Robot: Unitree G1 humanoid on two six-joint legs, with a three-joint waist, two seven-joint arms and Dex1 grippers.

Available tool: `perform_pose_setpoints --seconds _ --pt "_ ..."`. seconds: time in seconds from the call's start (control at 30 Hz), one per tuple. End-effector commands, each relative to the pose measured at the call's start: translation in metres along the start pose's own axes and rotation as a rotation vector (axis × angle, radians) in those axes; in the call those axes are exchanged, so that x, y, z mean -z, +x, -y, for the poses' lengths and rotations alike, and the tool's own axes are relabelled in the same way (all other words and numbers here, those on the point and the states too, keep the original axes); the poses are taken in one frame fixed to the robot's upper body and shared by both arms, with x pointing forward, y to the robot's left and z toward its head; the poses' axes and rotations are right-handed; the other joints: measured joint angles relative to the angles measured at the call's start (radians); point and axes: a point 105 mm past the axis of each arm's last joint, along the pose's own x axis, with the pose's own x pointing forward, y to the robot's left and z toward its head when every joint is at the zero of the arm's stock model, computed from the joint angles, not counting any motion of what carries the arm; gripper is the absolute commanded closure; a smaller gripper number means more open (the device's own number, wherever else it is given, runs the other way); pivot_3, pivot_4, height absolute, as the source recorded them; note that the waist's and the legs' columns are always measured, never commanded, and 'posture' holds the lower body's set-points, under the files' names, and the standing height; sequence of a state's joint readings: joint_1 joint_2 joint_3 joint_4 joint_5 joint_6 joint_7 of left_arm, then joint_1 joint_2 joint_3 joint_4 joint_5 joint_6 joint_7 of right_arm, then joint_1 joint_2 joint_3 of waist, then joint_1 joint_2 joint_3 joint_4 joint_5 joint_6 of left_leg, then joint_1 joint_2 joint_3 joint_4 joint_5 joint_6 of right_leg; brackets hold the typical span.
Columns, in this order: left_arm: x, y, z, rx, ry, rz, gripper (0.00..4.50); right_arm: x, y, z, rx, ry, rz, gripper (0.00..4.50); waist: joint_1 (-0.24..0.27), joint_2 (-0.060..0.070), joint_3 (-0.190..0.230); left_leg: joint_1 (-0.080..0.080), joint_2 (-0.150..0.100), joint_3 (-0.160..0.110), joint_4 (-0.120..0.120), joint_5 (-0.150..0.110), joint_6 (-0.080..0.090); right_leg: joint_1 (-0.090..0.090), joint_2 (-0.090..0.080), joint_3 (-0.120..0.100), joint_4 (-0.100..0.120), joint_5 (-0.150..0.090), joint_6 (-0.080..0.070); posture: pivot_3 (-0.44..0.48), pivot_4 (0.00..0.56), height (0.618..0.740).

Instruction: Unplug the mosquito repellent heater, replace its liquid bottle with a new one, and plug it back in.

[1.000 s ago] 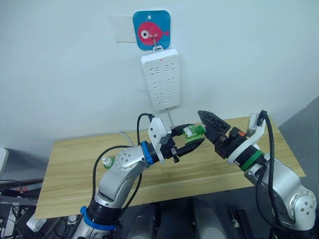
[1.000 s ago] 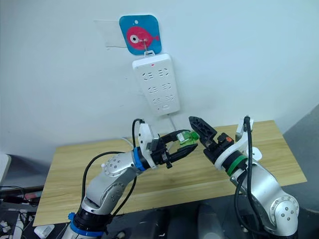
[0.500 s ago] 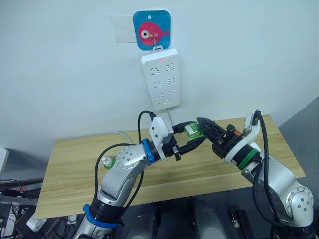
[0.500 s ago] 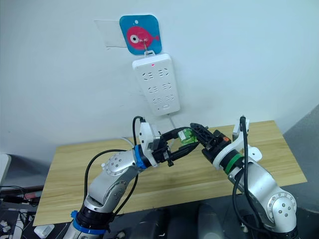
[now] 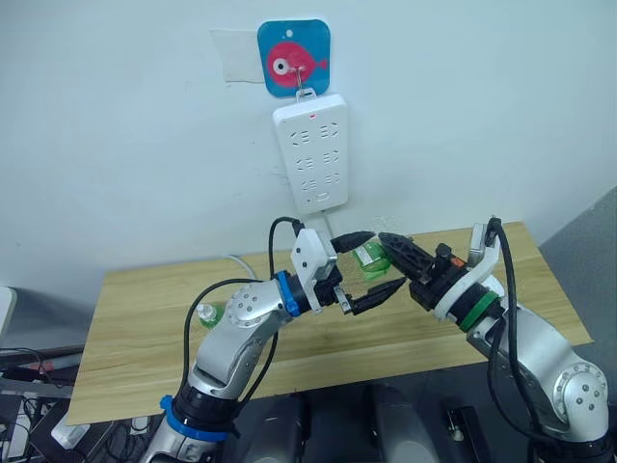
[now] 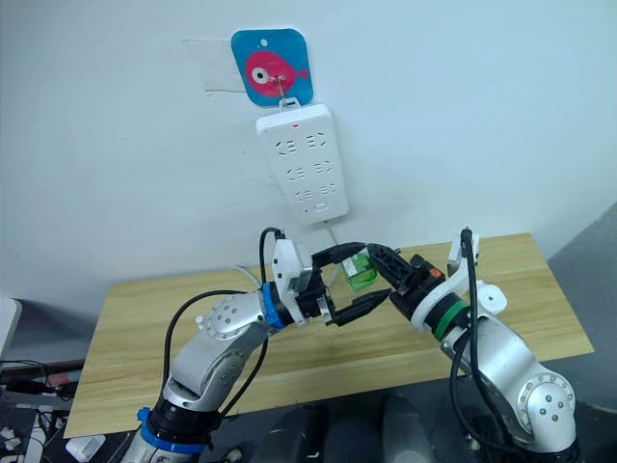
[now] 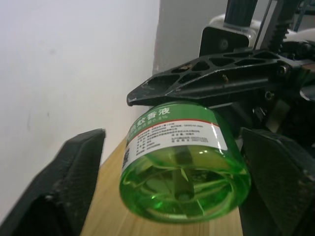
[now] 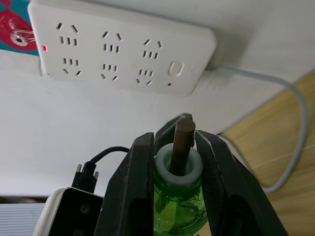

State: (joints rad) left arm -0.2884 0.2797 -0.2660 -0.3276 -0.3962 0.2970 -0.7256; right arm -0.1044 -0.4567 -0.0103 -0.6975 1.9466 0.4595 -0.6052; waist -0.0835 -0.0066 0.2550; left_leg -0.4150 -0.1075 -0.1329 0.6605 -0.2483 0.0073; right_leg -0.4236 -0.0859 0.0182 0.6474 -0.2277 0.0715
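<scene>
Green liquid bottle (image 7: 184,162) hangs above the table (image 5: 145,328), neck clamped in the right gripper (image 8: 177,167), base toward the left gripper (image 5: 371,265), whose fingers gape wide around it. One bottle is held.

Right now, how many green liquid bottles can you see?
2. One green bottle is pinched at its neck by the right pincer, between the open fingers of the left pincer. The other bottle sits on the table, partly hidden behind the left arm.

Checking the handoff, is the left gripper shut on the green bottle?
No, the left gripper is open around the bottle; the right gripper clamps its neck.
</scene>
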Motion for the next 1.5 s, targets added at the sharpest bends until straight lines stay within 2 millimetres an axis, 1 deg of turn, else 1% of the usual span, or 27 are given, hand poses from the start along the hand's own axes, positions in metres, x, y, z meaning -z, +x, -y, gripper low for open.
perform_pose_setpoints --seconds 0.03,0.1,0.13,0.17,0.3,0.4,0.47,0.57,0.73,0.87,0.97,1.03,1.23,1.3,1.33,1.37,1.5 --pt "-0.01 -0.018 -0.009 -0.015 0.077 -0.048 0.0 -0.015 -0.007 0.021 0.087 -0.184 0.047 3.63 0.0 0.0 0.0 0.0 0.0 0.0 0.0 0.0 0.0 0.0 0.0 0.0 0.0 0.0 0.0 -0.145 0.262 0.74" --pt "-0.007 -0.026 -0.014 -0.024 0.106 -0.1 0.0 -0.019 -0.008 0.039 0.175 -0.348 0.046 3.63 0.001 0.0 0.0 0.0 0.0 0.0 0.0 0.0 0.0 0.0 0.001 0.0 0.0 0.0 0.0 -0.13 0.26 0.74" --pt "-0.006 -0.027 -0.014 -0.019 0.113 -0.117 0.0 -0.02 -0.006 0.045 0.197 -0.436 0.049 3.63 0.001 0.0 0.0 0.0 0.0 0.0 0.0 0.0 0.0 0.0 0.002 -0.001 0.0 0.0 0.0 -0.127 0.26 0.74" --pt "-0.004 -0.027 -0.012 -0.008 0.121 -0.134 0.0 -0.024 -0.003 0.054 0.233 -0.556 0.059 3.63 0.002 0.0 0.0 0.0 0.0 0.0 0.0 0.0 0.0 0.0 0.004 -0.001 0.0 0.0 0.0 -0.123 0.26 0.74" --pt "0.006 -0.024 -0.002 0.025 0.13 -0.166 0.0 -0.041 0.0 0.088 0.311 -0.908 0.111 3.63 0.005 0.0 0.0 0.0 -0.001 0.0 0.0 0.0 0.0 0.0 0.004 0.0 0.0 0.0 0.0 -0.106 0.253 0.74" --pt "0.015 -0.023 0.006 0.04 0.123 -0.176 0.0 -0.055 0.004 0.11 0.338 -1.102 0.147 3.63 0.011 0.0 0.0 0.0 -0.001 0.0 0.0 0.0 -0.001 0.0 0.004 0.0 0.0 0.0 0.001 -0.109 0.249 0.74" --pt "0.023 -0.022 0.009 0.047 0.126 -0.199 0.0 -0.059 0.011 0.123 0.354 -1.154 0.157 3.63 0.011 0.0 0.0 0.0 -0.001 0.001 0.0 0.0 -0.001 0.0 0.004 0.0 0.0 0.0 0.0 -0.102 0.247 0.74" --pt "0.03 -0.017 0.006 0.018 0.13 -0.204 0.0 -0.06 0.024 0.141 0.354 -1.187 0.156 3.63 0.012 0.0 0.0 0.001 0.0 0.001 0.0 0.0 -0.001 0.0 0.004 0.001 0.001 0.0 0.0 -0.092 0.239 0.74" --pt "0.032 -0.011 0.005 0.009 0.119 -0.184 0.0 -0.059 0.044 0.165 0.365 -1.189 0.16 3.63 0.02 0.0 0.0 0.002 0.0 0.001 0.0 0.002 -0.004 0.0 0.004 0.001 0.001 0.0 0.0 -0.087 0.241 0.74" --pt "0.032 -0.01 0.005 0.005 0.137 -0.174 0.0 -0.058 0.055 0.177 0.37 -1.2 0.156 3.63 0.028 0.0 0.0 0.002 -0.001 0.001 0.0 0.003 -0.005 0.0 0.003 0.002 0.001 0.0 0.0 -0.074 0.249 0.74" --pt "0.032 -0.011 0.003 -0.006 0.146 -0.169 0.0 -0.055 0.06 0.184 0.372 -1.224 0.135 3.63 0.028 0.0 0.0 0.002 0.0 0.001 0.0 0.003 -0.005 0.0 0.003 0.002 0.002 0.001 -0.001 -0.074 0.249 0.74" --pt "0.031 -0.012 0.002 -0.012 0.149 -0.164 0.0 -0.057 0.06 0.187 0.381 -1.215 0.142 3.63 0.027 0.0 0.0 0.002 0.0 0.001 0.0 0.003 -0.005 0.0 0.003 0.002 0.002 0.001 -0.001 -0.058 0.256 0.74" --pt "0.03 -0.014 -0.002 -0.02 0.153 -0.164 0.0 -0.055 0.058 0.196 0.402 -1.23 0.123 3.63 0.028 0.0 0.0 0.002 0.0 0.001 0.0 0.003 -0.005 0.0 0.002 0.002 0.002 0.001 -0.001 -0.055 0.261 0.74" --pt "0.03 -0.015 -0.002 -0.029 0.148 -0.162 0.0 -0.055 0.055 0.199 0.412 -1.229 0.119 2.9 0.028 0.0 0.0 0.002 0.0 0.001 0.0 0.003 -0.005 0.0 0.001 0.002 0.002 0.001 -0.001 -0.055 0.261 0.74" --pt "0.03 -0.015 -0.002 -0.034 0.144 -0.161 0.0 -0.055 0.053 0.2 0.415 -1.223 0.121 2.66 0.028 0.0 0.0 0.003 0.0 0.001 0.0 0.003 -0.005 0.0 0.001 0.002 0.002 0.001 -0.001 -0.056 0.262 0.74" --pt "0.03 -0.016 -0.002 -0.039 0.142 -0.16 0.0 -0.055 0.052 0.199 0.408 -1.229 0.12 2.24 0.028 0.0 0.0 0.003 -0.001 0.001 0.0 0.003 -0.005 0.0 0.001 0.002 0.002 0.001 -0.001 -0.056 0.262 0.74" --pt "0.034 -0.024 -0.003 -0.072 0.121 -0.174 0.0 -0.054 0.045 0.193 0.371 -1.228 0.119 0.8 0.028 0.0 0.0 0.003 0.0 0.001 0.0 0.003 -0.005 0.0 0.001 0.002 0.002 0.001 -0.001 -0.052 0.267 0.74"
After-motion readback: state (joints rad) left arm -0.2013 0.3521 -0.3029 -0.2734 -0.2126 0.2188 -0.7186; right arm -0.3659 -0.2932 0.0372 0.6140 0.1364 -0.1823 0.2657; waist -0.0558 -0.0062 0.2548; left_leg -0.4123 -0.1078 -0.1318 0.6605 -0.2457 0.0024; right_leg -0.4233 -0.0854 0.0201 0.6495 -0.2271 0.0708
